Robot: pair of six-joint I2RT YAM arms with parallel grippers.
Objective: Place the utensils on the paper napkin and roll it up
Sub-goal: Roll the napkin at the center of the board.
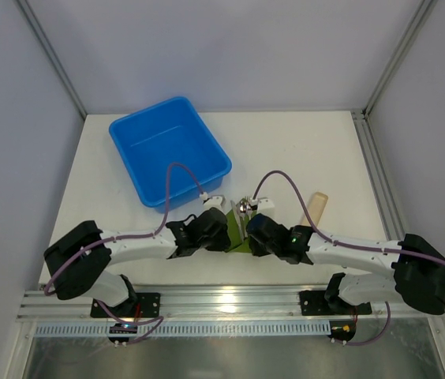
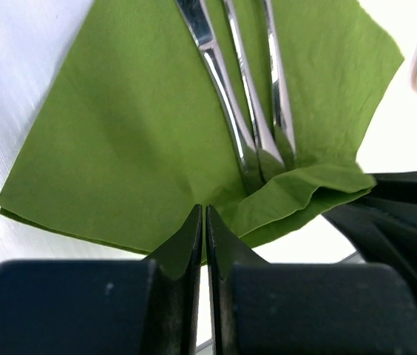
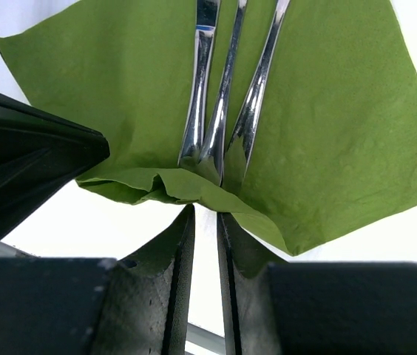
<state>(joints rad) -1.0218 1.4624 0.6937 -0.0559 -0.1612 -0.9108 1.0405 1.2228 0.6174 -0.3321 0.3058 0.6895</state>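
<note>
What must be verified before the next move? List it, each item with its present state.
1. All three slim silvery metal utensils lie on the green paper napkin: ok.
2. Utensil handles bunched together: ok.
3. Napkin's near corner folded over the handle ends: ok.
4. Left claw and right claw at that near edge, jaws about shut: ok.
5. Either claw actually pinching the paper: cannot tell.
6. Beige flat box lying apart from the napkin: ok.
</note>
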